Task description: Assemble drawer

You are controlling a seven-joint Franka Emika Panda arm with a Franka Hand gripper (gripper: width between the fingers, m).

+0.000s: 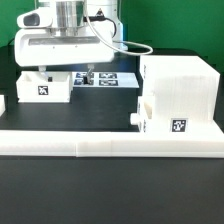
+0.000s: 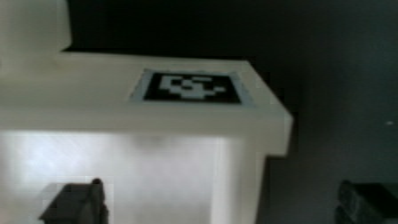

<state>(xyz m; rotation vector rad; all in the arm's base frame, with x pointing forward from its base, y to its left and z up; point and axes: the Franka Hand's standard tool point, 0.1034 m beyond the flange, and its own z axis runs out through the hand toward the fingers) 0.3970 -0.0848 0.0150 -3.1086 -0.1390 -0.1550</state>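
I am hovering the gripper (image 1: 66, 70) just above the small open-top tray (image 1: 45, 88). The tray is sitting on the black table (image 1: 110, 190) toward the exterior view's left, in front of the marker board (image 1: 108, 79). It is well apart from the tall drawer shell (image 1: 180, 90), which is standing on the exterior view's right behind the long white rail (image 1: 110, 143). The jaws are standing wide apart and gripping nothing. In the wrist view both dark fingertips (image 2: 71, 202) are showing free, with the tray's wall and its square marker (image 2: 187, 87) lying beyond them. I am judging this to be the approach for picking the tray up. So I am aiming to straddle one wall, one finger inside and one outside, rather than closing on a corner where the plastic could twist out. I am wanting a straight, slow descent with the fingers square to the wall, closing only once the pads are reaching well down it. I cannot tell from either view whether the fingers are touching the tray, so I am treating contact as possible and avoiding any sideways nudge.
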